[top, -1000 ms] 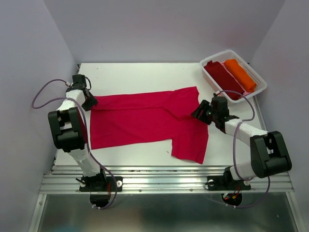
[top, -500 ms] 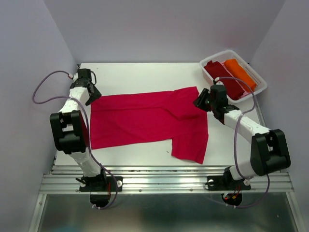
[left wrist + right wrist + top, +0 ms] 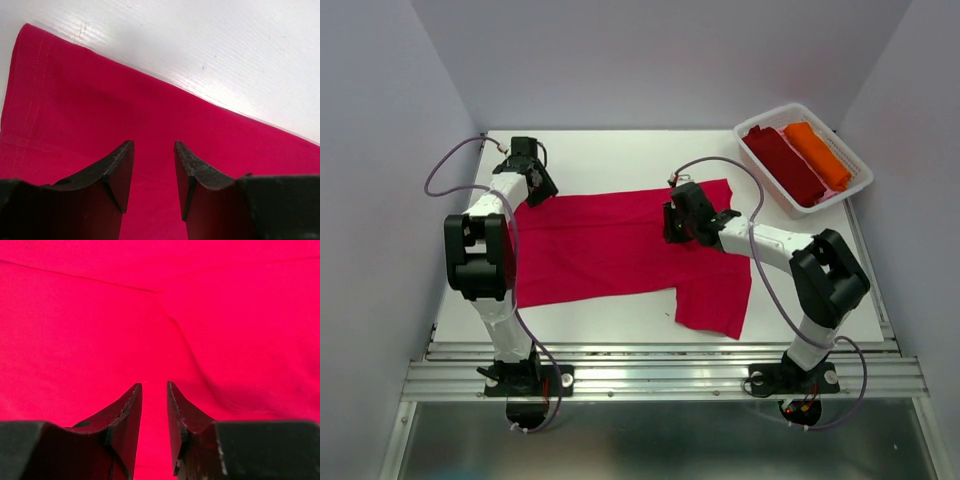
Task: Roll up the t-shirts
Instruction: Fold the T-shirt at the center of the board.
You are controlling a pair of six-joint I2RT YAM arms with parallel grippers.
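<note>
A bright red t-shirt (image 3: 610, 250) lies spread flat across the table, one sleeve hanging toward the near edge. My left gripper (image 3: 542, 194) hovers over its far left corner, jaws open, red cloth (image 3: 100, 110) showing in the gap (image 3: 154, 145) and the hem edge just ahead. My right gripper (image 3: 670, 222) sits over the shirt's far middle, near a crease (image 3: 175, 325). Its jaws stand open by a narrow gap (image 3: 154, 386) with nothing pinched. A maroon t-shirt (image 3: 785, 165) and an orange t-shirt (image 3: 817, 155) lie folded in the basket.
The white slatted basket (image 3: 768, 112) stands at the table's far right corner. Bare white tabletop (image 3: 610, 160) runs behind the shirt and along the right side (image 3: 790, 300). Grey walls close in on the left, back and right.
The left gripper slid right from the table's left edge onto the shirt's far corner. The right gripper swung left from the sleeve side to over the shirt, its jaws narrowing.
</note>
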